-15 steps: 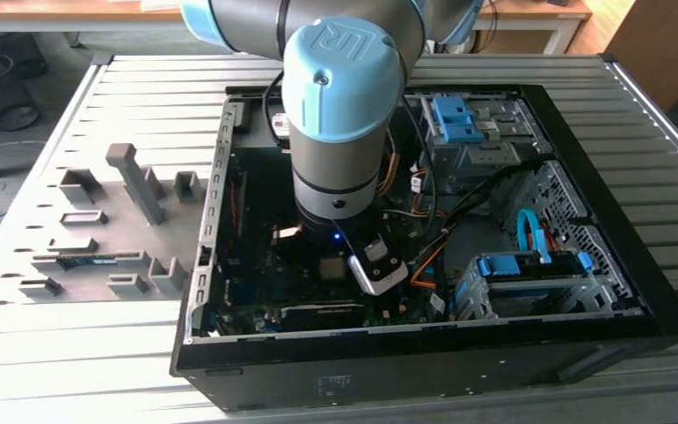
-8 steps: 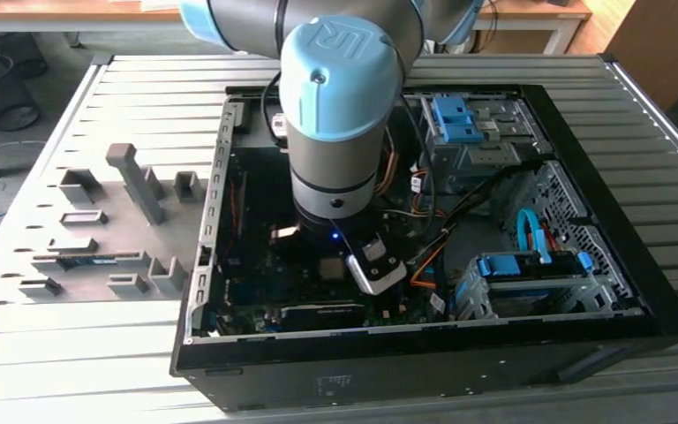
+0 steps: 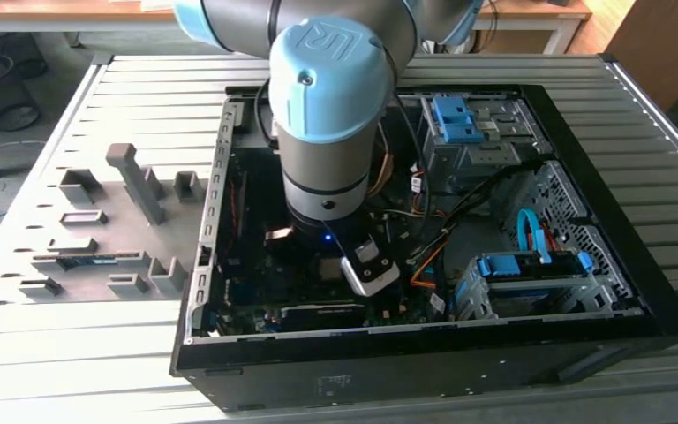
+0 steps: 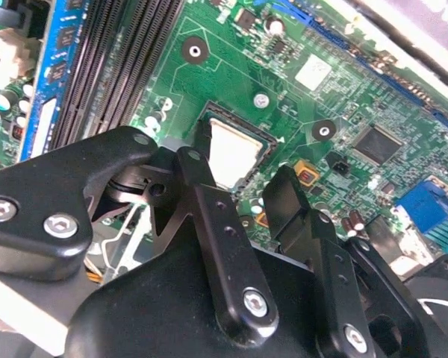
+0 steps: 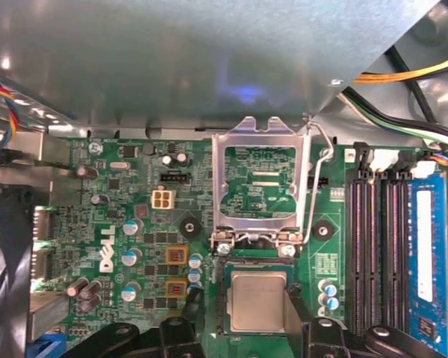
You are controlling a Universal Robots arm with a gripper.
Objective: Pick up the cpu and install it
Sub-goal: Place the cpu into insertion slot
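The arm (image 3: 327, 132) reaches straight down into the open computer case (image 3: 433, 371), which lies on the slatted metal worktop (image 3: 674, 212). There is little room around it in there. The case walls ring it, cables (image 5: 403, 71) trail past, and a grey metal box (image 5: 194, 67) overhangs the motherboard (image 5: 127, 201) just beyond the socket (image 5: 222, 313). The cpu (image 5: 257, 300) lies flat in that socket, silver top up. The load plate (image 5: 220, 186) stands swung open on the side toward the grey box, its lever (image 5: 319, 179) raised beside it, and the memory slots (image 5: 373, 246) run close along one side. The jaws are spread a little wider than the chip, with the two black fingers (image 4: 209, 224) straddling it. One tip sits clear of its edge; the other overlaps a corner, and I cannot tell whether it touches. A drive cage (image 3: 528, 287) with blue fittings sits by the case wall on the exterior view's right. On the worktop to the exterior view's left lies a grey fixture plate (image 3: 33, 234) of blocks and pockets; I cannot make out what they hold.
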